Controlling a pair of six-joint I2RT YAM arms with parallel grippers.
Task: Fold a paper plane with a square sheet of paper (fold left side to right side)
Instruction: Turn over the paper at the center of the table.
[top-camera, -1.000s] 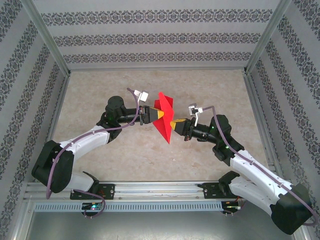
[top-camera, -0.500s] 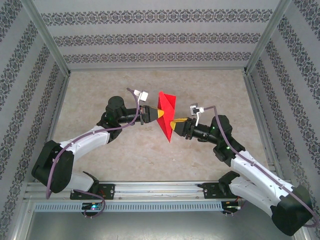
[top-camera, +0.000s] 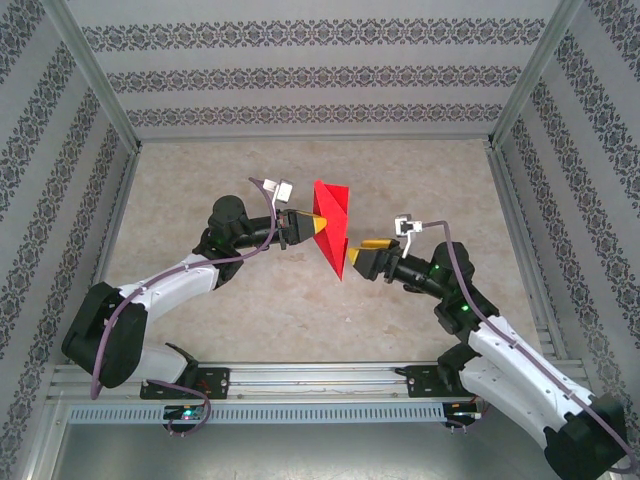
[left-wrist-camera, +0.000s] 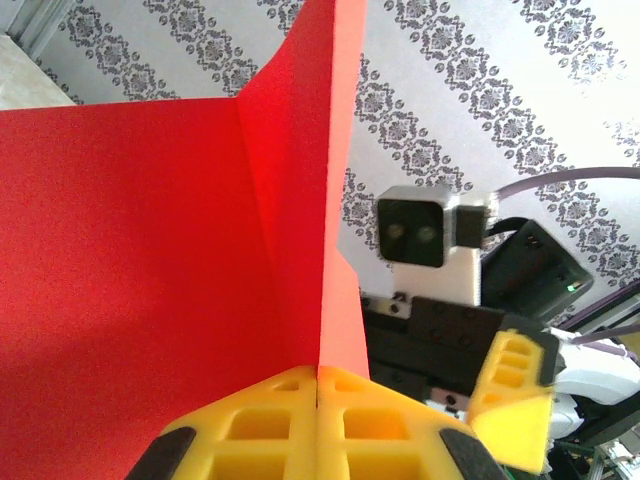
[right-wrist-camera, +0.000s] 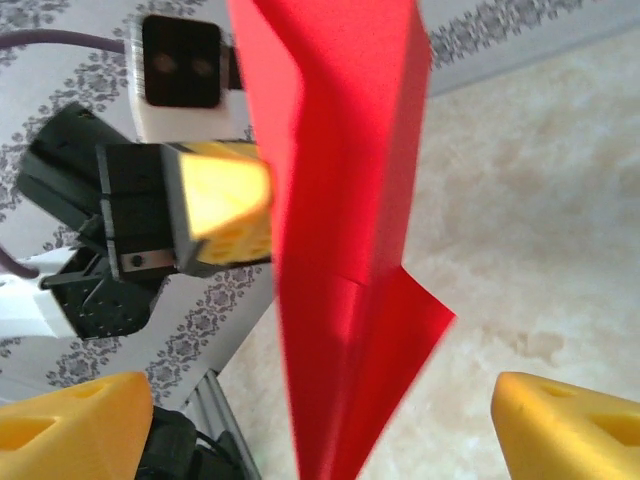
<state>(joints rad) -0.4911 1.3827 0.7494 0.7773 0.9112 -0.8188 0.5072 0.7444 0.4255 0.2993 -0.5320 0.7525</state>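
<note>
One light, floppy paper (top-camera: 333, 225), easily creased: left gripper (top-camera: 316, 228) clamps its folded edge, right gripper (top-camera: 362, 254) spread wide, holding nothing; best gripped gently along the stiffer crease

This is a robot lab test cell, not a home or shop. The work table (top-camera: 300, 310) has a beige stone-look top and is boxed in by patterned wallpaper panels (top-camera: 320, 80) at the back and both sides, framed by bare aluminium corner posts (top-camera: 92, 72). A white-and-black left arm (top-camera: 170, 285) and right arm (top-camera: 510, 350) are bolted to an aluminium rail (top-camera: 320, 375) at the near edge, with a slotted cable duct (top-camera: 300, 413) just in front.
</note>
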